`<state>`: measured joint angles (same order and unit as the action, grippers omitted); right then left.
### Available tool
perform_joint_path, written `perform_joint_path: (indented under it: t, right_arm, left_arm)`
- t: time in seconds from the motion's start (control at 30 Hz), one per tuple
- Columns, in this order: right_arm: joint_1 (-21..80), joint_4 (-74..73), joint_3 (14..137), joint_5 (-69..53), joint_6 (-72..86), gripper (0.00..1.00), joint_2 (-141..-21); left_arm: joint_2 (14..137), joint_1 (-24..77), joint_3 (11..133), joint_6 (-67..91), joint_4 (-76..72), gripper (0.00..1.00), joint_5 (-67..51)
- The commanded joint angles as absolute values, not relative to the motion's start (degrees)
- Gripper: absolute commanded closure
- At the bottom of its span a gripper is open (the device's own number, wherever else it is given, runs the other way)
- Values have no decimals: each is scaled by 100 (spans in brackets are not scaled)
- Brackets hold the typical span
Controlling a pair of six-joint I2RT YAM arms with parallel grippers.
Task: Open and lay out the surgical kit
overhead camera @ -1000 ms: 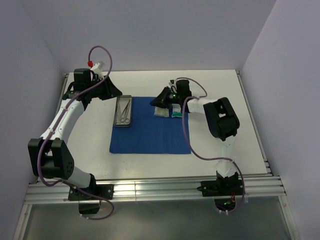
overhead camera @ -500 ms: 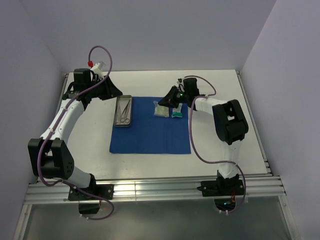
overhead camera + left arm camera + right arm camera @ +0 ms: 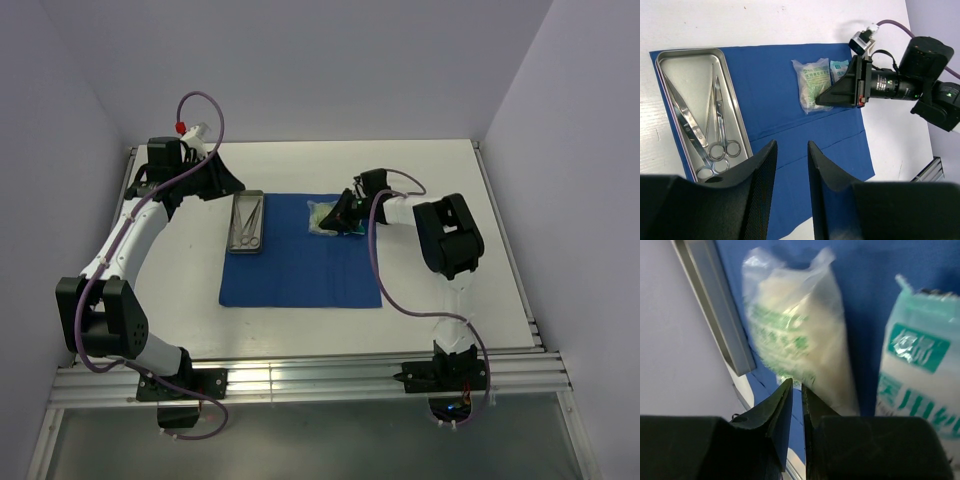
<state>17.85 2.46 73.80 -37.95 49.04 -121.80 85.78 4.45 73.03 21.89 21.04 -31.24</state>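
The royal-blue cloth (image 3: 300,270) lies spread flat. The steel tray (image 3: 247,193) sits on its far left corner and holds two scissors (image 3: 722,145) and thin tweezers. A whitish packet with green print (image 3: 812,82) and a smaller green packet (image 3: 840,67) lie on the cloth's far right part. My right gripper (image 3: 330,220) is low over the cloth. Its jaws are nearly together, with the tips (image 3: 796,385) at the near edge of the whitish packet (image 3: 800,335). I cannot tell if they pinch it. My left gripper (image 3: 791,150) is open and empty, held above the cloth near the tray.
White table (image 3: 440,270) surrounds the cloth, with a raised rail along its edges (image 3: 300,368). The right arm's cable (image 3: 376,260) loops over the cloth's right edge. Purple walls enclose three sides.
My right gripper drew back a little, then came forward and down to the whitish packet. The left arm has not moved.
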Motion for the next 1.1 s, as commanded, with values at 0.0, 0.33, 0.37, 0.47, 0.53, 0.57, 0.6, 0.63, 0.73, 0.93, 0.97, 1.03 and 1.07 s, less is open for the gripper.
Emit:
perform_joint_path:
  t: [0.0, 0.33, 0.37, 0.47, 0.53, 0.57, 0.6, 0.63, 0.73, 0.93, 0.97, 1.03, 1.07]
  right_arm:
    - [1793, 44, 7699, -3709, 4746, 79, -12305]
    - [1793, -26, 7691, -3832, 4764, 76, -12112]
    - [1793, 78, 7682, -3867, 4790, 75, -12068]
    - [1802, 298, 7638, -3999, 4869, 74, -11831]
    - [1793, 378, 7594, -4087, 4904, 74, -11577]
    - [1793, 430, 7576, -4104, 4904, 73, -11488]
    - [1802, 439, 7550, -4104, 4887, 73, -11383]
    - [1793, 431, 7541, -4113, 4869, 73, -11190]
    - [1714, 431, 7436, -4148, 4825, 73, -10847]
    - [1425, 238, 6988, -4105, 4764, 73, -10442]
    - [1380, 176, 6909, -4052, 4703, 73, -10424]
    - [1249, 158, 6637, -4025, 4676, 73, -10371]
    - [1213, 176, 6557, -4017, 4641, 72, -10362]
  left_arm:
    - [8534, 413, 7427, 2171, 2057, 64, -3208]
    - [8543, 396, 7418, 2171, 2057, 64, -3252]
    - [8543, 404, 7427, 2171, 2057, 64, -3269]
    - [8499, 396, 7418, 2171, 2057, 64, -3278]
    - [8464, 396, 7418, 2153, 2048, 63, -3287]
    - [8438, 404, 7418, 2145, 2048, 63, -3296]
    - [8429, 396, 7401, 2145, 2039, 63, -3296]
    - [8403, 396, 7400, 2136, 2030, 62, -3305]
    - [8394, 396, 7392, 2118, 2030, 62, -3313]
    - [8429, 396, 7392, 2109, 2048, 62, -3322]
    - [8429, 404, 7383, 2109, 2048, 62, -3331]
    - [8437, 396, 7383, 2118, 2048, 62, -3331]
    - [8429, 396, 7374, 2109, 2048, 62, -3340]
